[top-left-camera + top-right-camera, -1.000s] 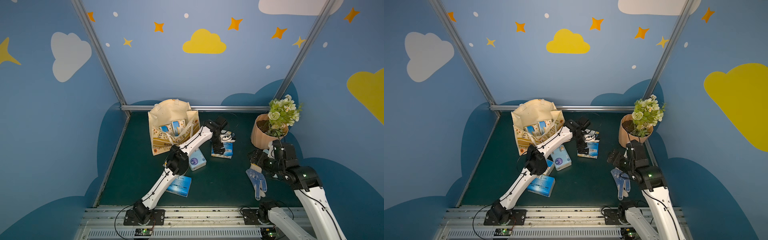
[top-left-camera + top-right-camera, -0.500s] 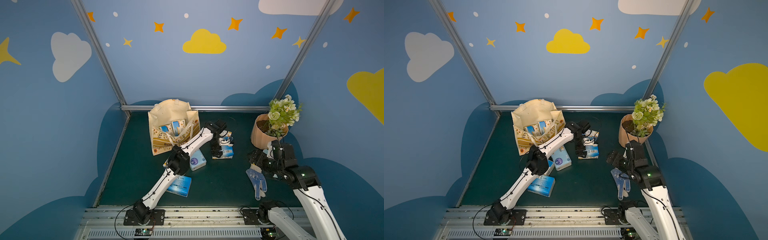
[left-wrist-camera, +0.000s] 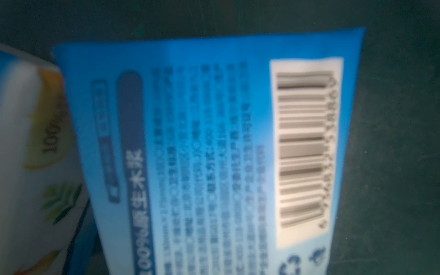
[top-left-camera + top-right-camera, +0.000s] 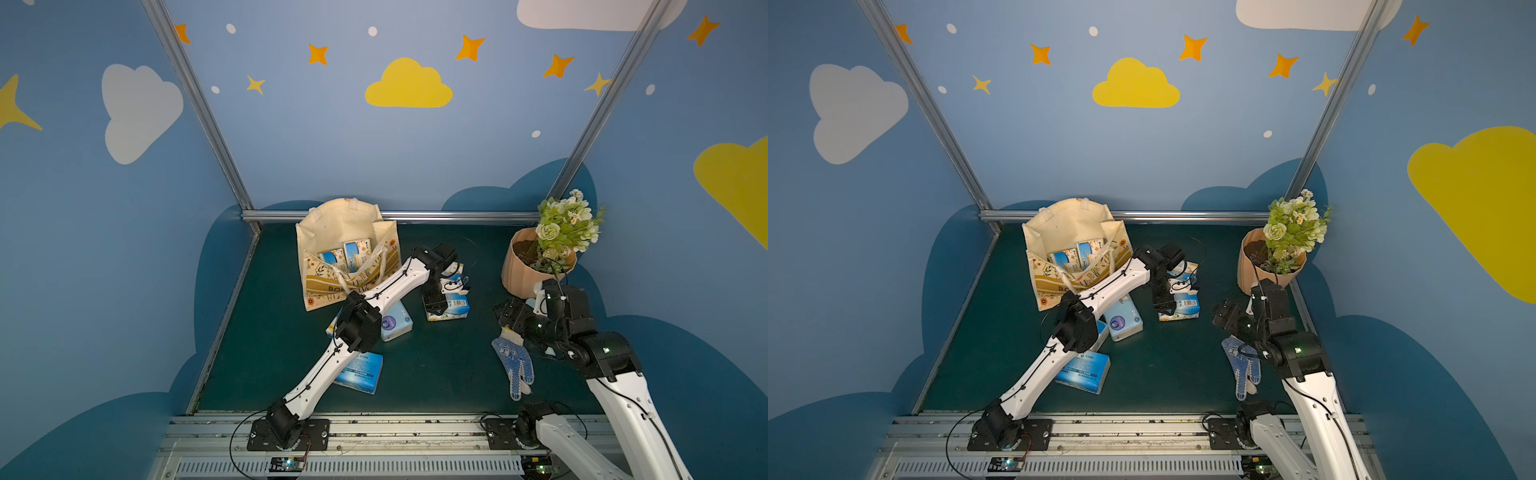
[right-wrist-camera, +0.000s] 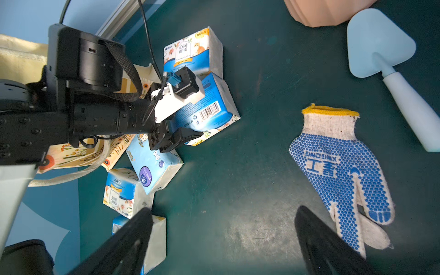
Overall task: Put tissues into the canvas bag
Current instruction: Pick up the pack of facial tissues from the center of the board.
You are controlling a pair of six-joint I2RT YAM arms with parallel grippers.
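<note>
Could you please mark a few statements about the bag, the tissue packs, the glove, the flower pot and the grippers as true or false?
1. The canvas bag already holds tissue packs. True.
2. The glove lies inside the bag. False: it lies on the table, by the right arm.
3. The right gripper is open and empty. True.
4. The flower pot has tipped over. False: it stands upright.
5. The left gripper is down at the pack with the purple circle. False: it is down at the barcode pack; the purple-circle one lies nearer the bag.
</note>
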